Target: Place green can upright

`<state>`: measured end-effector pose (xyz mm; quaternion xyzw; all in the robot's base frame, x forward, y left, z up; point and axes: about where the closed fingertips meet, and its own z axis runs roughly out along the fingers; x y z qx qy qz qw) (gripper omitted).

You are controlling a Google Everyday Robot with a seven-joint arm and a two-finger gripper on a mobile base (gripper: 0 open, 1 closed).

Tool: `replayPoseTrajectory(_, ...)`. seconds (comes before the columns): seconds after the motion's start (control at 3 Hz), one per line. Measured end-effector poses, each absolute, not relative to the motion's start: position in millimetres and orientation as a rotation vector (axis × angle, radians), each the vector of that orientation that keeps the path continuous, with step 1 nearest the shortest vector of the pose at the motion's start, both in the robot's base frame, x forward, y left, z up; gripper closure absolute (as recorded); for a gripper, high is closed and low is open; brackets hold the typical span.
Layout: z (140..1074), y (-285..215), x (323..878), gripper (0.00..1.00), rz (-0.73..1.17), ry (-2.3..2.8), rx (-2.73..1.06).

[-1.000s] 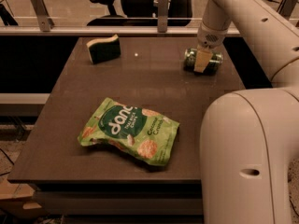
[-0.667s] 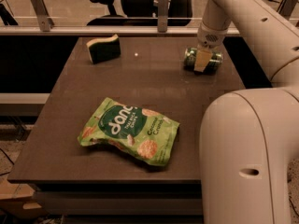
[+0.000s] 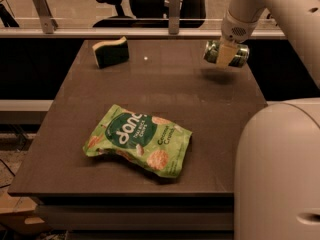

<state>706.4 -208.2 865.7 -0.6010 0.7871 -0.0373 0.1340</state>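
1. Nearest the camera, the robot's pale rounded body (image 3: pixel 280 174) is seen to the right of the green snack bag (image 3: pixel 137 140).
2. The snack bag is pictured lying flat, printed face up, on the dark worktop (image 3: pixel 200 109), close to its front edge.
3. Beyond the bag and off to its right, the green can (image 3: pixel 212 52) is held on its side with its ends pointing left and right. It is kept clear of the worktop, and a soft shadow is cast on the surface directly below it.
4. At the same spot, farther back than the bag and to its right, the gripper (image 3: pixel 226 54) is clenched across the middle of the can. One tan finger (image 3: pixel 226 55) is pressed against the side facing the camera. The white arm (image 3: pixel 260 4) is seen reaching down to it from the upper right.
5. Farther back than the bag and slightly to its left, a green-and-yellow sponge (image 3: pixel 111 52) is set near the far edge of the worktop, well apart from the can.
6. Farthest from the bag, a dark office chair (image 3: pixel 115 1) is glimpsed behind a rail.
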Motion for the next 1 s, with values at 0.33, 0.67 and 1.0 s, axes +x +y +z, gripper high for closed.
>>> replayPoseTrajectory(0.33,884,-210,700,1.0,-0.109,2.237,-1.721)
replayPoseTrajectory(0.67,904,-205,697,1.0,-0.067,2.16,-1.691)
replayPoseTrajectory(1.0,925,-194,698,1.0,-0.009,2.066,-1.675)
